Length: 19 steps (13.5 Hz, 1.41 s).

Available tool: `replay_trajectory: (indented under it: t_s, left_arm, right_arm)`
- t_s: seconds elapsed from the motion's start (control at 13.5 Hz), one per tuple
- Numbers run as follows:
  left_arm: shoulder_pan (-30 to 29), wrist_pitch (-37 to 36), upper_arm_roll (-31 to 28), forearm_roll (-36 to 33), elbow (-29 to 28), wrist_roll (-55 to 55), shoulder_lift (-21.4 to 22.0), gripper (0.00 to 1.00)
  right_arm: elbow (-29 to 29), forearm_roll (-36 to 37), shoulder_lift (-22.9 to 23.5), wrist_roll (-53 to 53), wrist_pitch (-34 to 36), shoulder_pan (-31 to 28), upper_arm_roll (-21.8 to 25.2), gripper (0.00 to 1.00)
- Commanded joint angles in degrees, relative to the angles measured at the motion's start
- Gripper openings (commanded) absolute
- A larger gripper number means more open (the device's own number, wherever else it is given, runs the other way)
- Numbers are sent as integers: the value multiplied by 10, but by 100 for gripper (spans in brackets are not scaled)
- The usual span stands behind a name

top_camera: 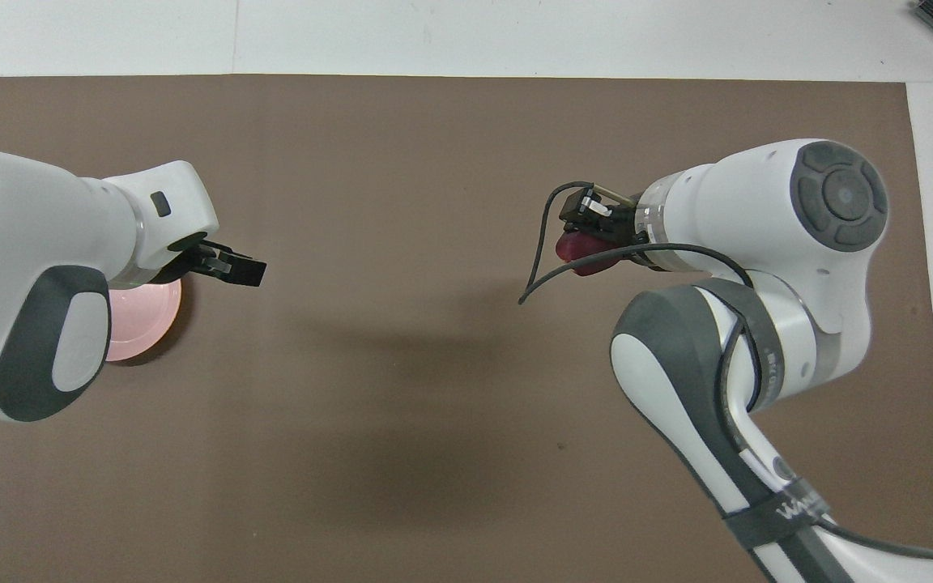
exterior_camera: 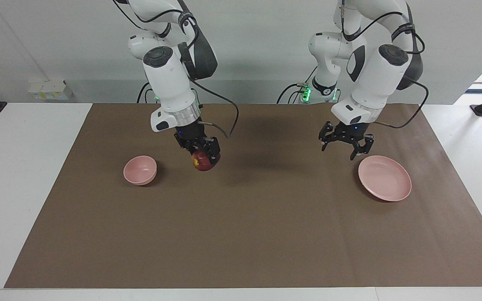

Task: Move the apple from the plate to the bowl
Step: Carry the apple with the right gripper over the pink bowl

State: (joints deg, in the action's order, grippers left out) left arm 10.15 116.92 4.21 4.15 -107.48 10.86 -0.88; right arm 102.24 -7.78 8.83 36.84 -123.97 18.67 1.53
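Note:
My right gripper (exterior_camera: 206, 156) is shut on the dark red apple (exterior_camera: 200, 163) and holds it in the air over the brown mat, just beside the small pink bowl (exterior_camera: 140, 170), toward the table's middle. The bowl is empty. In the overhead view the apple (top_camera: 576, 247) shows under the right gripper (top_camera: 590, 231), and the bowl is hidden by the right arm. My left gripper (exterior_camera: 341, 151) is open and empty, raised beside the wide pink plate (exterior_camera: 385, 178), toward the table's middle. The plate is empty. In the overhead view the plate (top_camera: 151, 316) is partly covered by the left gripper (top_camera: 233, 268).
A brown mat (exterior_camera: 249, 234) covers most of the white table (exterior_camera: 19, 175). A black cable (top_camera: 543, 267) hangs from the right wrist near the apple.

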Motion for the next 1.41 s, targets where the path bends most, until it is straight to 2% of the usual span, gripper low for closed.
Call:
replay_trajectory:
  t_s: [0.0,0.15,0.3,0.44,0.59,0.89,1.11,1.19,1.26,1.33]
  left_arm:
    - [-25,-92,4,-18,81,2,-8,100]
    - [-45,-169,4,-19,141,4,-8,100]
    - [-58,-224,0,-21,180,4,-3,100]
    - [-67,-272,-5,-27,203,4,2,100]
    - [-77,-279,-8,-24,204,3,14,100]
    - [-87,-281,-8,-24,195,1,21,100]
    - [-91,-276,-9,-24,202,-1,18,100]
    - [-90,-278,-9,-23,203,-2,20,100]
    - [-90,-286,-9,-24,206,-1,21,100]
    - [-89,-289,-10,-24,211,-1,21,100]
  right_arm:
    - [3,30,-7,-148,12,-42,-2,0]
    - [3,95,-9,-253,42,-61,-2,0]
    - [15,143,-21,-300,55,-79,-2,0]
    - [52,179,-39,-346,45,-102,-2,0]
    - [75,200,-43,-356,39,-126,-3,0]
    - [178,200,-62,-355,-53,-162,-4,0]
    - [250,197,-48,-325,-139,-162,-4,0]
    - [257,197,-43,-320,-150,-161,-4,0]
    - [256,198,-38,-323,-149,-160,-4,25]
    - [251,197,-37,-324,-145,-159,-4,91]
